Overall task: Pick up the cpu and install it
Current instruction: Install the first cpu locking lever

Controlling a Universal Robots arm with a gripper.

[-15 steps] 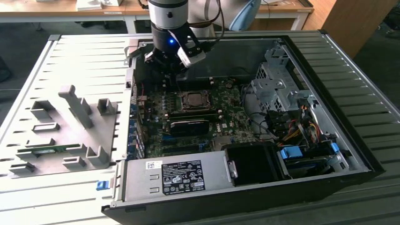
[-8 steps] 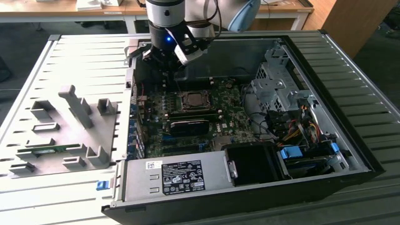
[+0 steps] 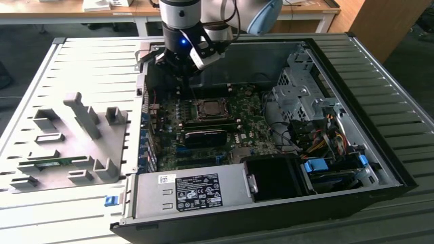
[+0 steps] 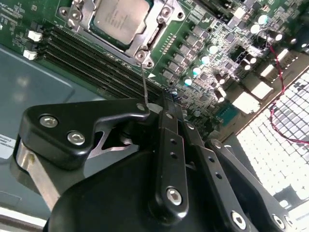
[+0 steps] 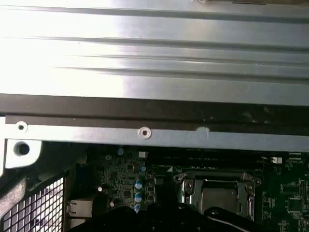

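Note:
The cpu (image 3: 207,108), a flat square chip with a silver-grey top, lies in the metal-framed socket (image 3: 209,113) on the motherboard inside the open computer case. Its metal top also shows in both wrist views (image 4: 118,17) (image 5: 223,199). My gripper (image 3: 178,65) hangs above the board near the case's far wall, towards the exterior view's left of the socket. In the second wrist view the gripper (image 4: 167,99) is shut, its black fingers (image 4: 170,125) pressed together. A thin socket lever (image 4: 144,82) stands up from the socket's corner to the fingers; I cannot tell whether it is gripped.
A grey fixture plate (image 3: 68,147) with upright holders lies at the exterior view's left, a green memory stick (image 3: 46,163) in it. Inside the case are the power supply (image 3: 196,190), a drive cage (image 3: 305,96), cable bundles (image 3: 318,137) and memory slots (image 4: 91,58).

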